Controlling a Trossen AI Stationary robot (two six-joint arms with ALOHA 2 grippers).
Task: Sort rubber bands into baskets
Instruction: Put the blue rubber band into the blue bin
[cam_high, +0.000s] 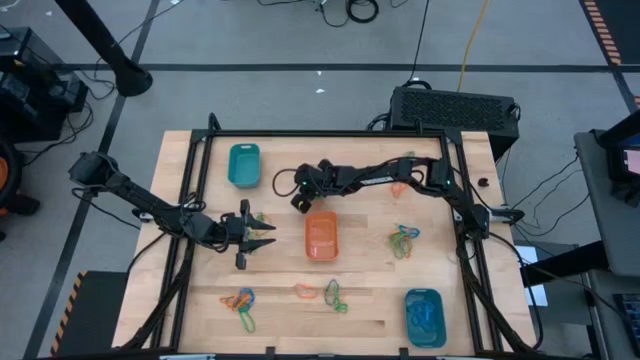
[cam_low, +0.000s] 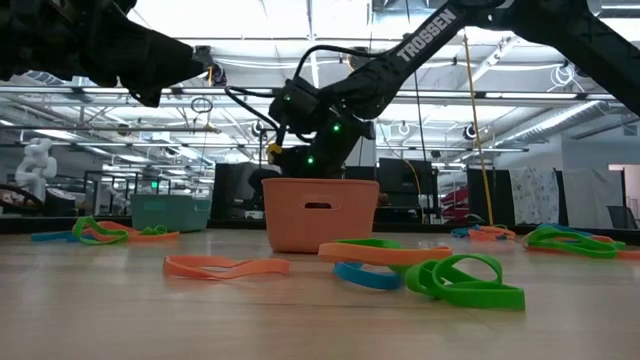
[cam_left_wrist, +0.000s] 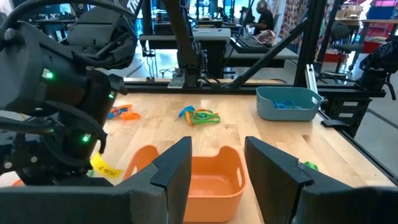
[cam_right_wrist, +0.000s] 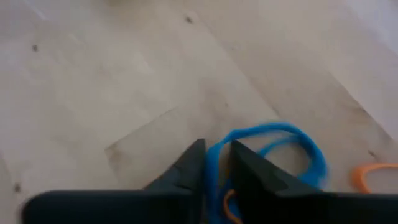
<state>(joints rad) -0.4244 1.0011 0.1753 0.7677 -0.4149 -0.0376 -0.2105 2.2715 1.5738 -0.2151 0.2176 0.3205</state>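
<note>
Green band (cam_low: 465, 280) lies nearest; right claw (cam_right_wrist: 216, 163) pinches blue band (cam_right_wrist: 283, 146), left claw (cam_high: 262, 236) wide at nine o'clock.

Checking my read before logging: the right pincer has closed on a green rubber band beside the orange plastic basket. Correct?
Not quite: the band is blue, not green. The right wrist view shows the right pincer pinching a thin blue rubber band on the wooden table; the orange plastic basket sits beside it.

I count three baskets: a teal basket (cam_high: 243, 165) at ten o'clock, an orange basket (cam_high: 321, 236) at centre, another teal one (cam_high: 424, 316) at five o'clock. Two arms.
</note>
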